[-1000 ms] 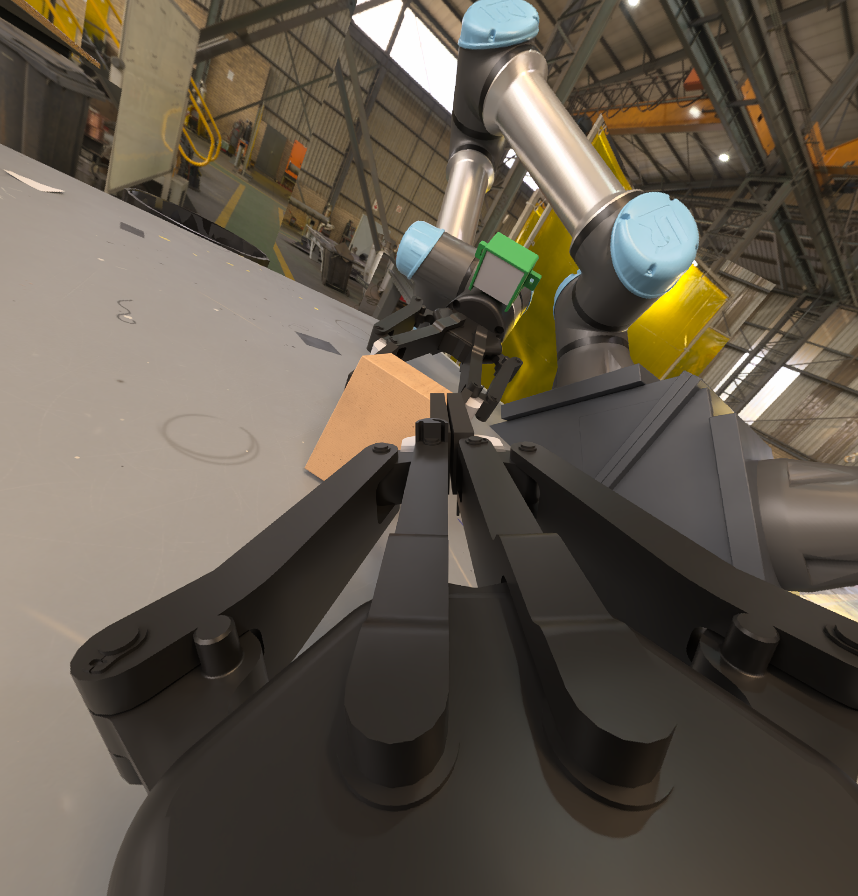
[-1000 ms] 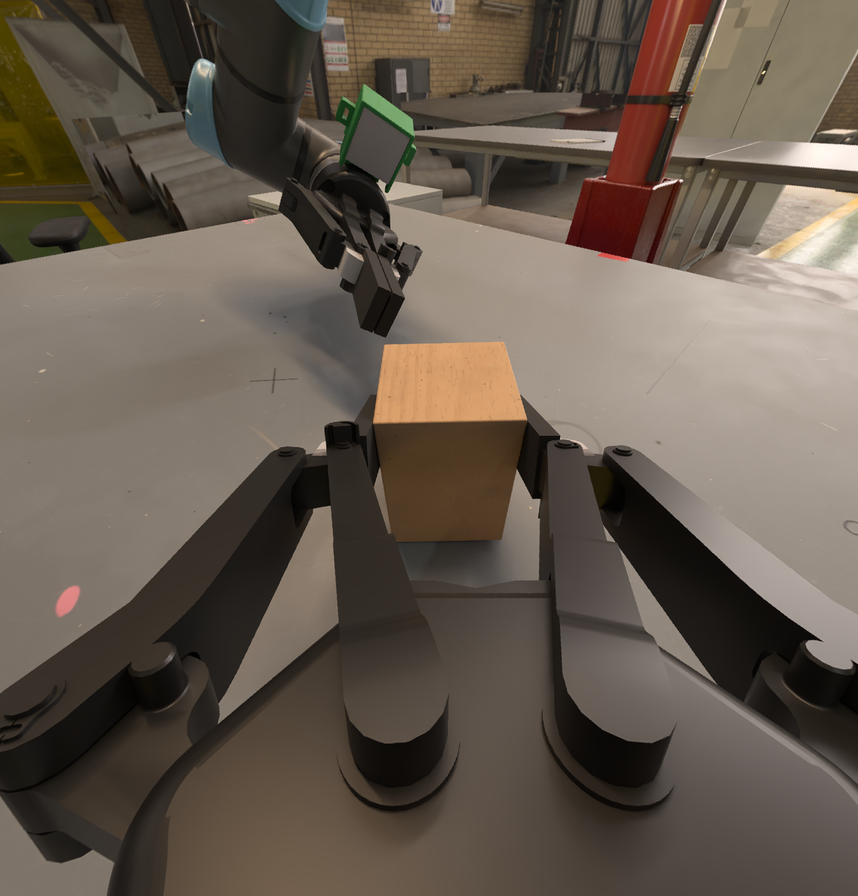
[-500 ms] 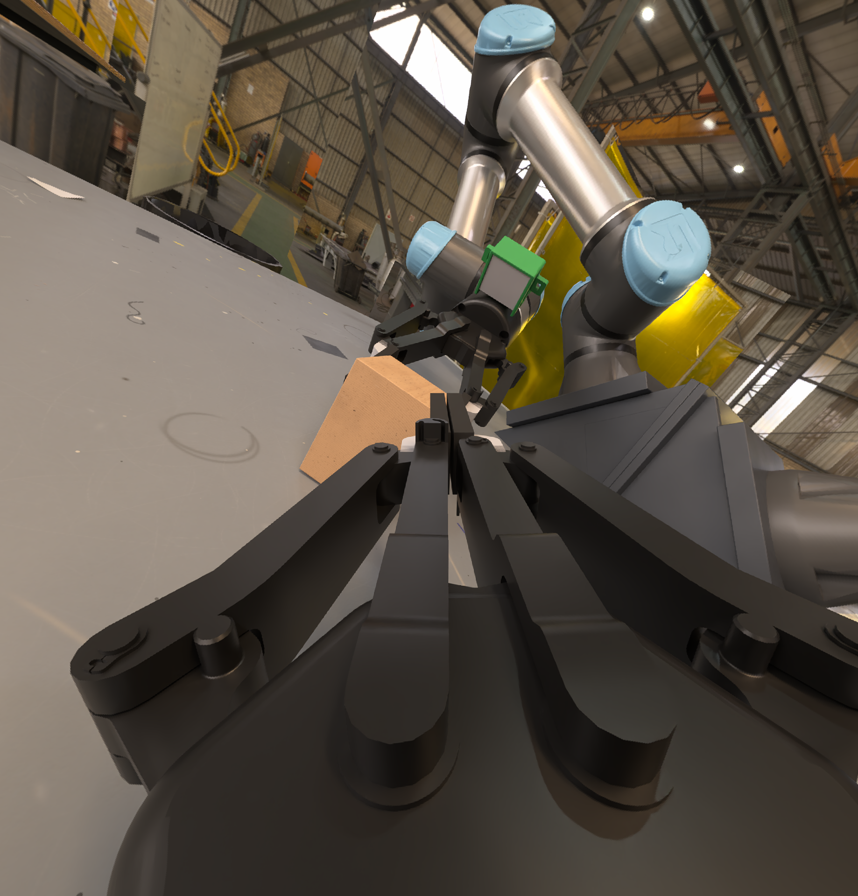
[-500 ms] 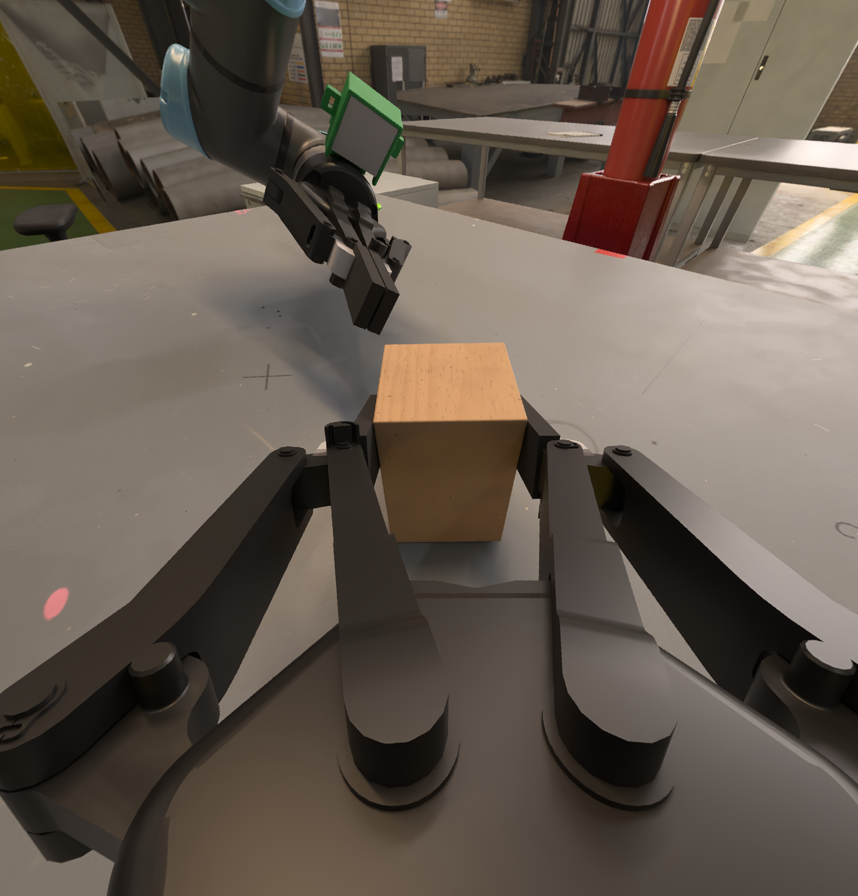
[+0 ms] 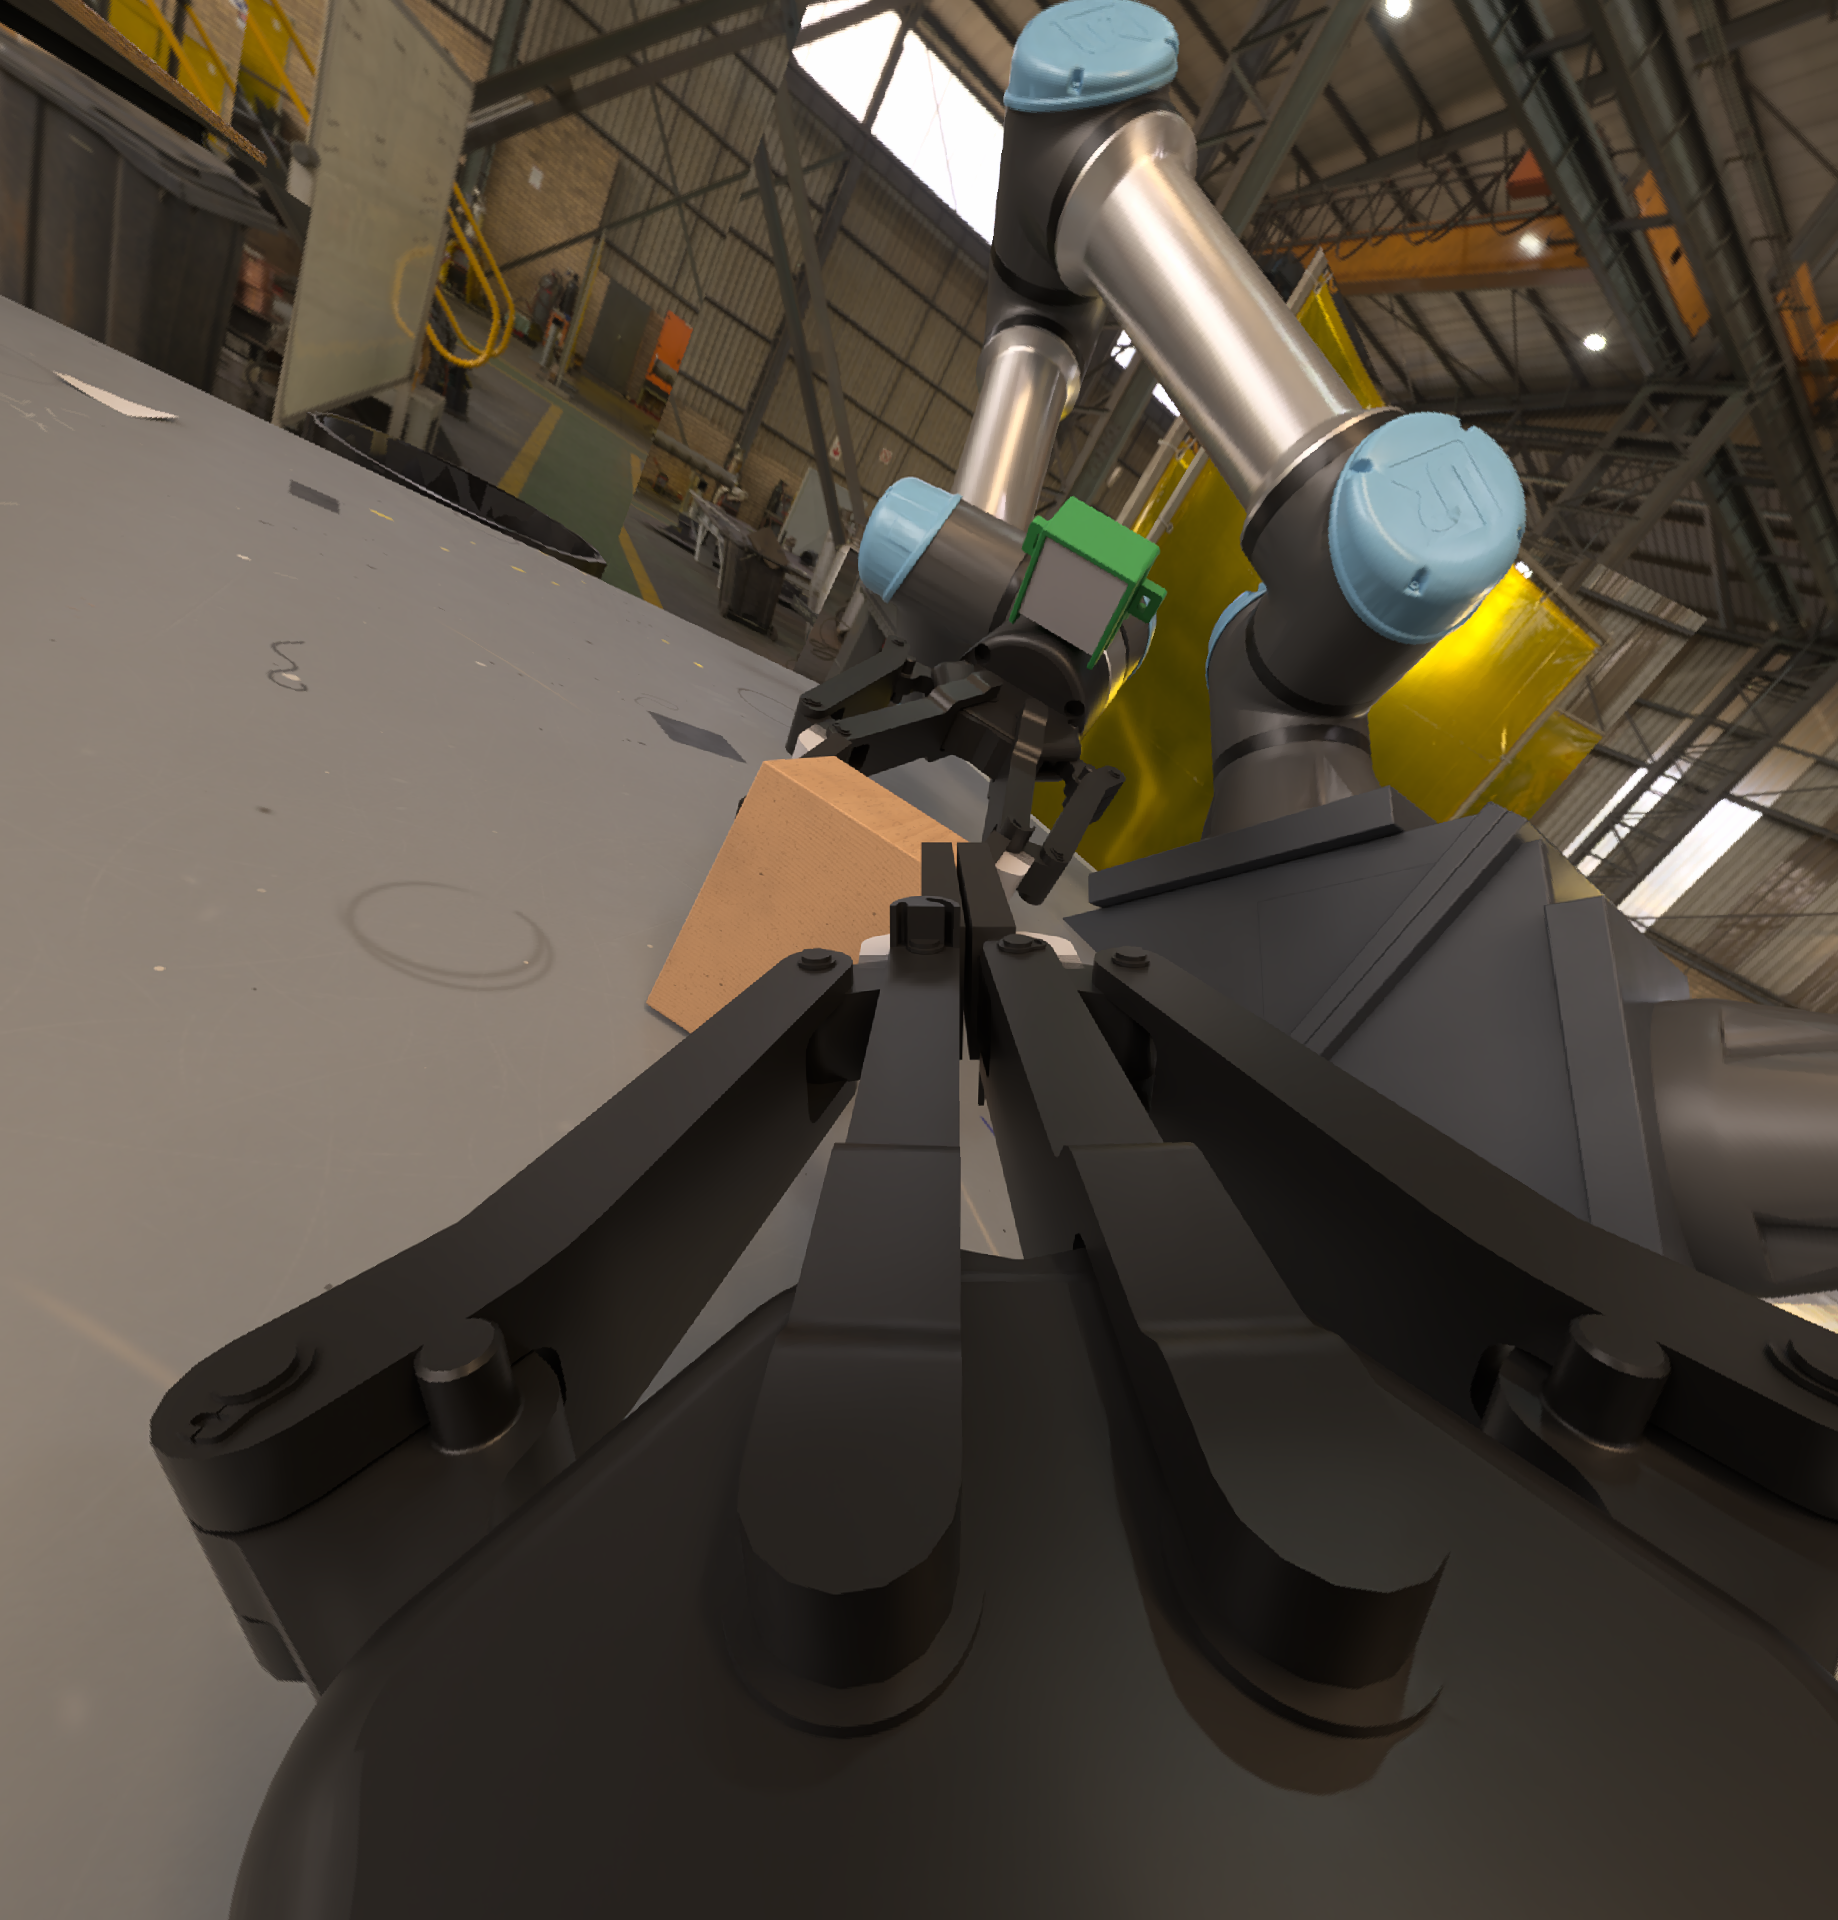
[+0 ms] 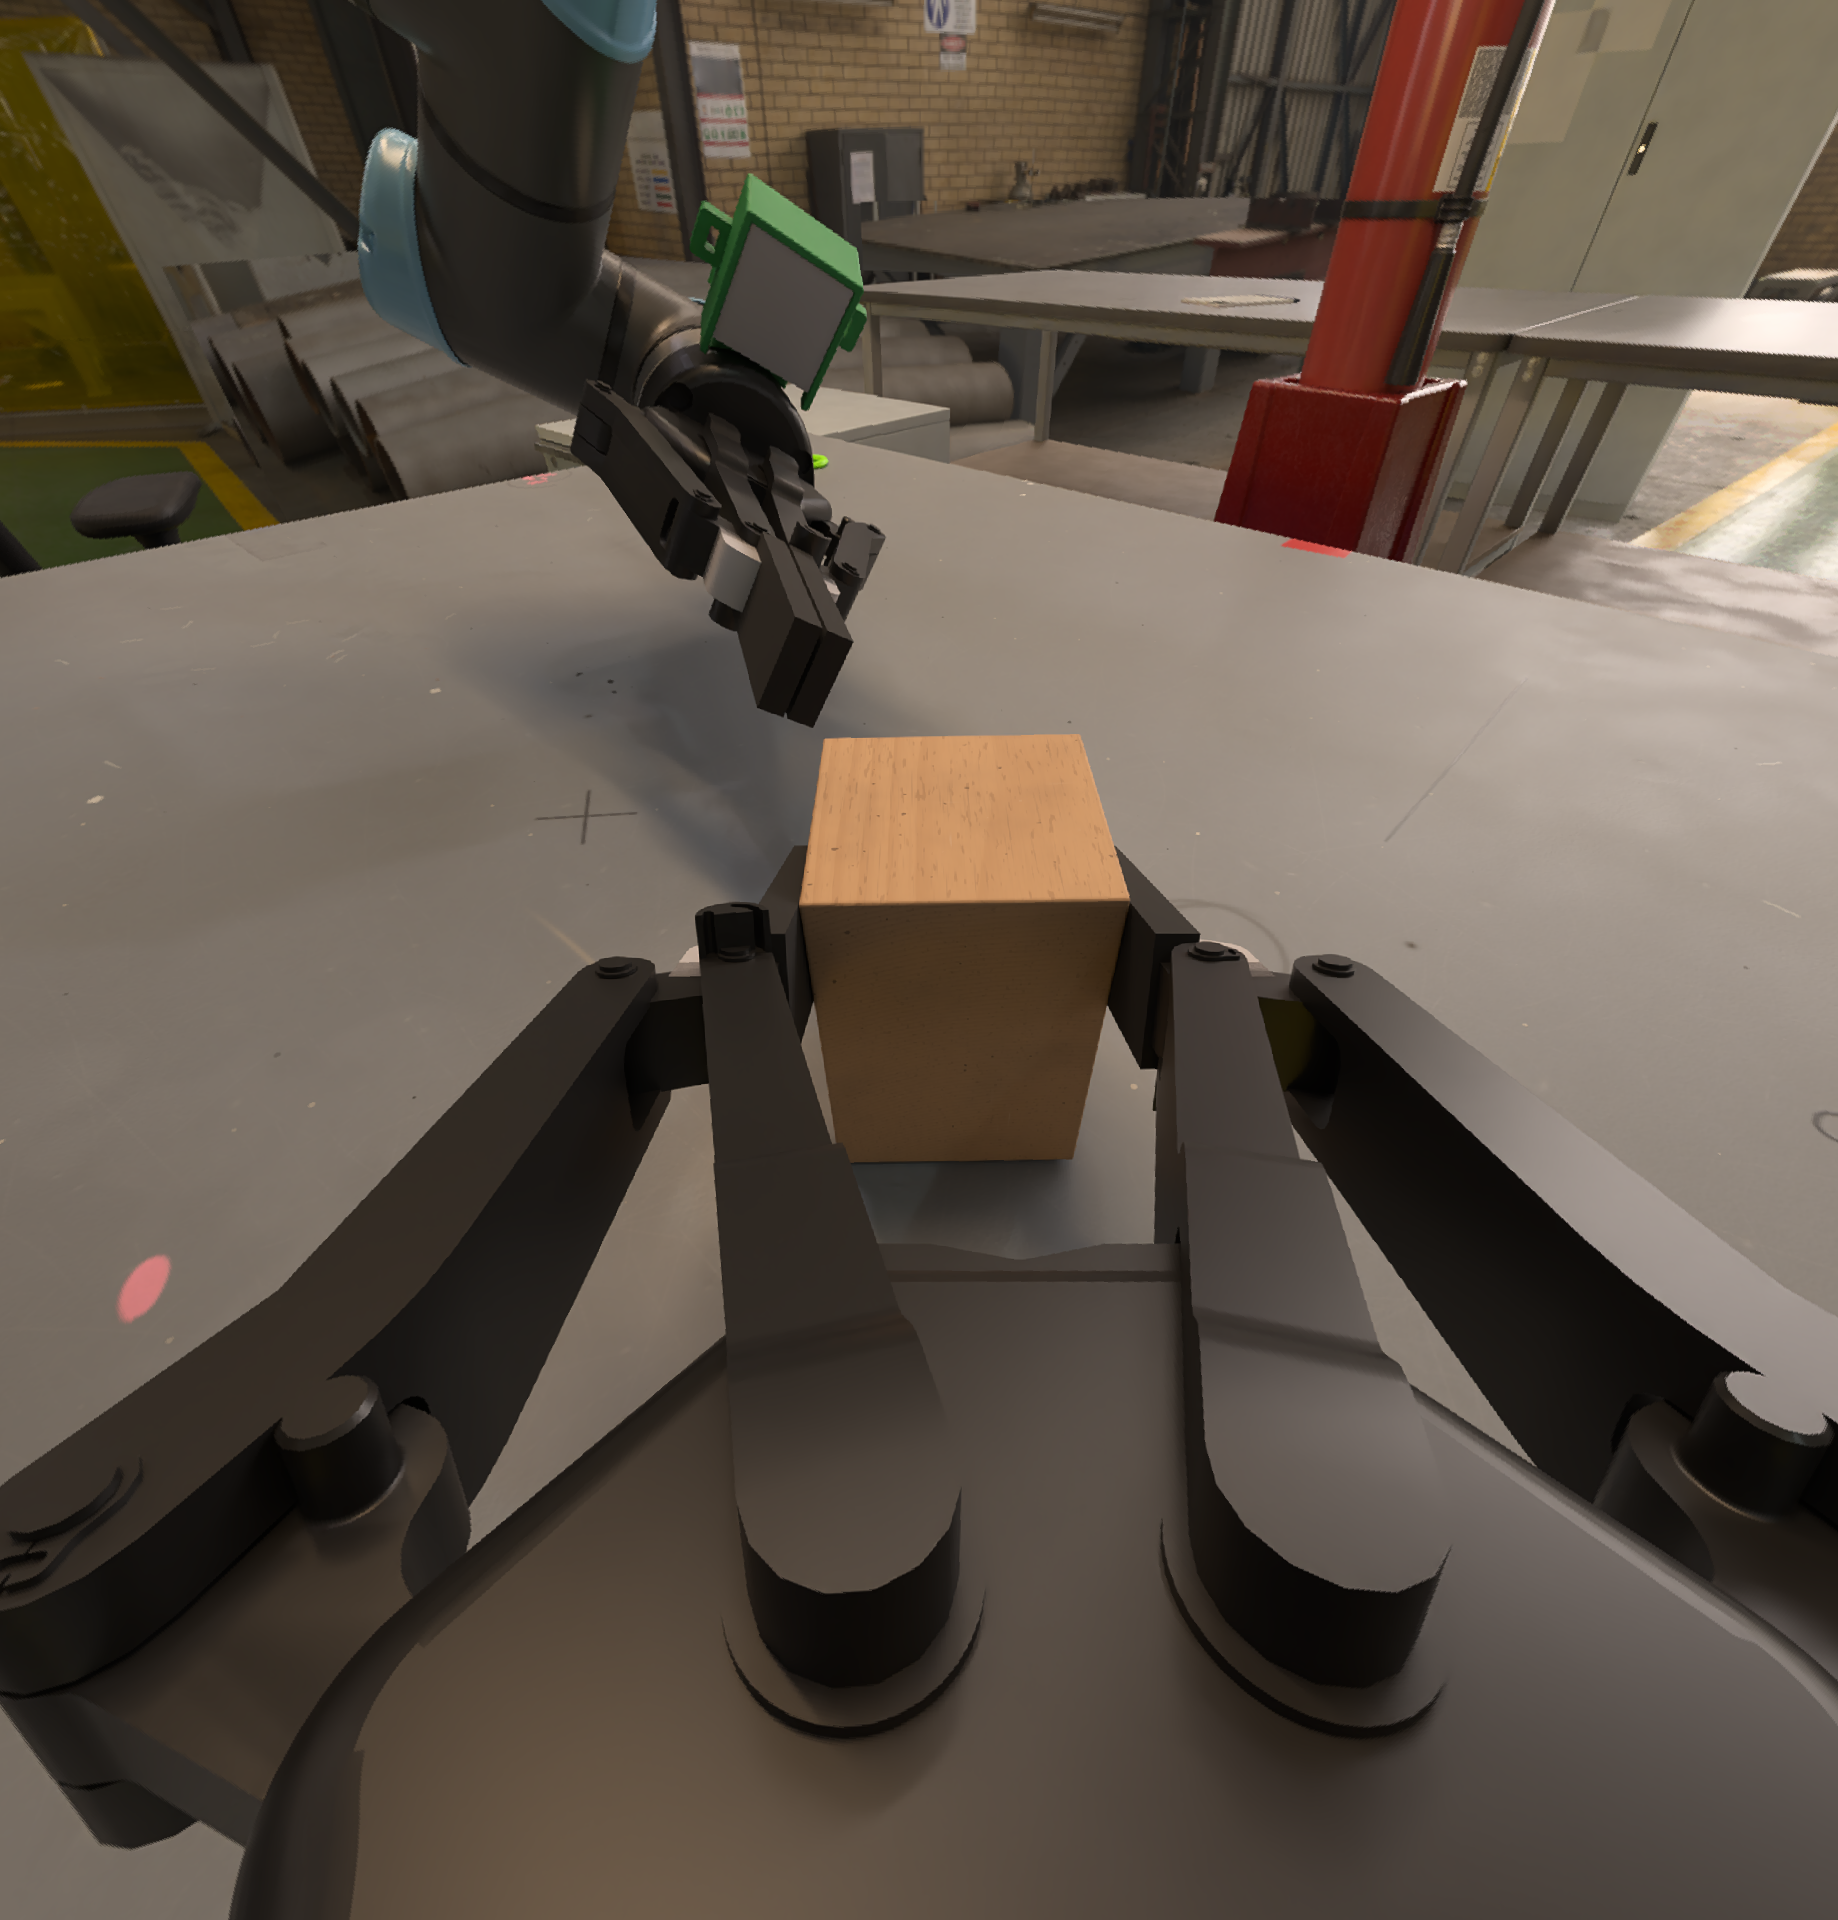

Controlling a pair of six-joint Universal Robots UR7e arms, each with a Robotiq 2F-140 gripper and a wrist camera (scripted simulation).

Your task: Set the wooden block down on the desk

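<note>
The wooden block is a tan upright cuboid. My right gripper is shut on it, with one pad on each side face near its top. The block's bottom is close above the grey desk, with a shadow under it; I cannot tell whether it touches. My left gripper is shut and empty, hanging above the desk just beyond the block. In the left wrist view the shut left gripper points at the block, which shows tilted.
The right arm and its dark base block rise behind the block in the left wrist view. The desk shows a pencilled cross, a ring mark and a pink dot. A red pillar stands beyond the far edge.
The left gripper has shifted and tilted only slightly above the desk. The right gripper stays shut on the block in about the same place.
</note>
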